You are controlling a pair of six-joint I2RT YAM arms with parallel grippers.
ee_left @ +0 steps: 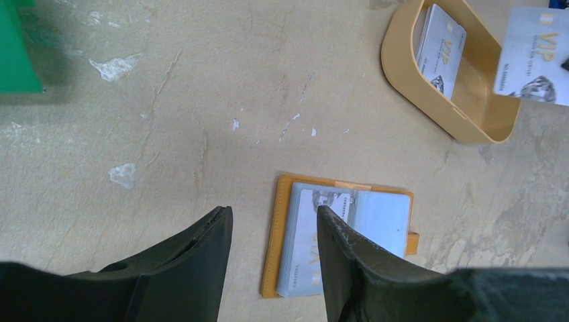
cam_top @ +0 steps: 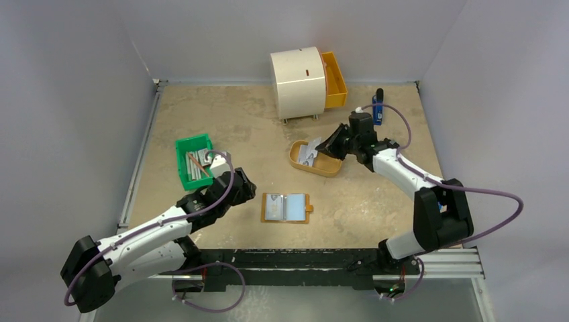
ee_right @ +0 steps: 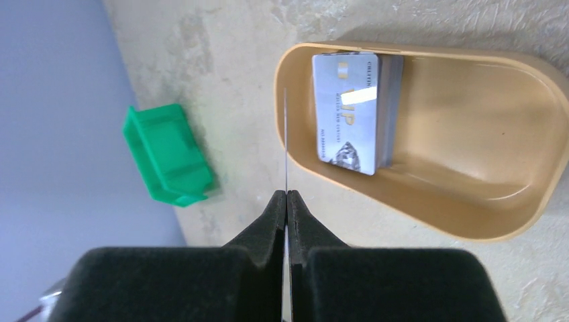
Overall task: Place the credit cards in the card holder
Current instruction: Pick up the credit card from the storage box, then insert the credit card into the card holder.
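The right fingers pinch one "VIP" credit card edge-on above the tan tray, where other credit cards lean. The left fingers hang apart, holding nothing, over the open card holder on the worktop.

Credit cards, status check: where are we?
Right gripper shut on one card, at the tan tray. Left gripper open, empty, by the open card holder. More cards in tray; nothing lying between tray and holder.

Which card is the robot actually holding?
The card pinched in the right arm's shut jaws over the tan tray; the rest lie in that tray or in the wallet.
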